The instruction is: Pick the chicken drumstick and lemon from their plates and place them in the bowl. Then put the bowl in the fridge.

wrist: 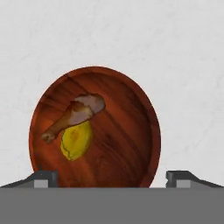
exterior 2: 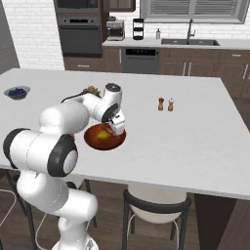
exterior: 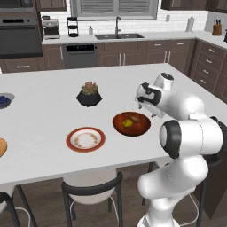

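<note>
far left on the white counter (exterior: 40, 128): small grey bowl of blueberries (exterior: 4, 100), well apart from the work. next along, a sliver of orange-tan plate (exterior: 1, 146) at the picture's edge, bare as far as can be told. then the white red-rimmed plate (exterior: 85, 139), bare too. behind it the black faceted plant pot (exterior: 89, 96). further right, the reddish-brown bowl (exterior: 131, 123), near the counter's front edge, with the chicken drumstick (wrist: 73, 116) and lemon (wrist: 76, 139) lying inside, touching, drumstick's thick end up-slope and thin bone end toward the rim. right of that, gripper (wrist: 112, 178) hanging just above the bowl's near rim, jaws spread wide with nothing between them, fingertips (wrist: 43, 177) astride most of the bowl's width in the hand view. well off to the right, salt and pepper shakers (exterior 2: 165, 104).

judged: both foods in, so bowl to the fridge comes next; fridge not located from here.

handling, as a guess: glossy, stiff bowl, likely slick and prone to slipping between smooth pads; shallow, so tilting could roll the lemon out, round and free to move. too wide to span whole, by the look of it. best hold probably a pinch on the rim wall, one finger inside and one outside, on the bare side away from the food. keep level, move slowly.
</note>
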Motion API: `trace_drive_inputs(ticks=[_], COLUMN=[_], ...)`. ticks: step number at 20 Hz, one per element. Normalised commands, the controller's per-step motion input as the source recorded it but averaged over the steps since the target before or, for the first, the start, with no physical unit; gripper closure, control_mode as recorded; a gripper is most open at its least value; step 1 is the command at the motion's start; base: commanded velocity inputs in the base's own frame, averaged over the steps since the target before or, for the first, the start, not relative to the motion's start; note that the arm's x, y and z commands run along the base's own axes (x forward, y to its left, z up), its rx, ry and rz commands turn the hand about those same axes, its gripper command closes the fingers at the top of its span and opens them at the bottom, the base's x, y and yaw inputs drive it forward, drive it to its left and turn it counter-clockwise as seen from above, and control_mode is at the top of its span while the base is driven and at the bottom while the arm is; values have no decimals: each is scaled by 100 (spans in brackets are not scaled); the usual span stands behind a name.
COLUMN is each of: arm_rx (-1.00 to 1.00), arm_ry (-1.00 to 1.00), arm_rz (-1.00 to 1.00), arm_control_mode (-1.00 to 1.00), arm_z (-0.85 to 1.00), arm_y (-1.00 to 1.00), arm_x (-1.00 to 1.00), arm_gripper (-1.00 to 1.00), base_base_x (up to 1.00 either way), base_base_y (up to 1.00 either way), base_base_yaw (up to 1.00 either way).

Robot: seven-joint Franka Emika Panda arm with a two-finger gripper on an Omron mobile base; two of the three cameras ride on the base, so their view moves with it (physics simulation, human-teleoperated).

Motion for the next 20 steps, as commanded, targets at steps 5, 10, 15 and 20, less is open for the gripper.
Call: trace_drive_inputs(ticks=[5, 10, 15, 20], arm_rx=[-2, -9, -5, -5], arm_ry=[4, 8, 1, -3], arm_rz=[26, 16, 10, 4], arm_control_mode=[-100, -100, -100, -100], arm_z=[-35, -64, -56, -50], arm_y=[-12, 28, 31, 10], arm_x=[-50, 1, 1, 3], arm_gripper=[-100, -100, -100, -100], base_base_x=[0, 0, 0, 0], base_base_y=[0, 0, 0, 0], base_base_yaw=[0, 0, 0, 0])
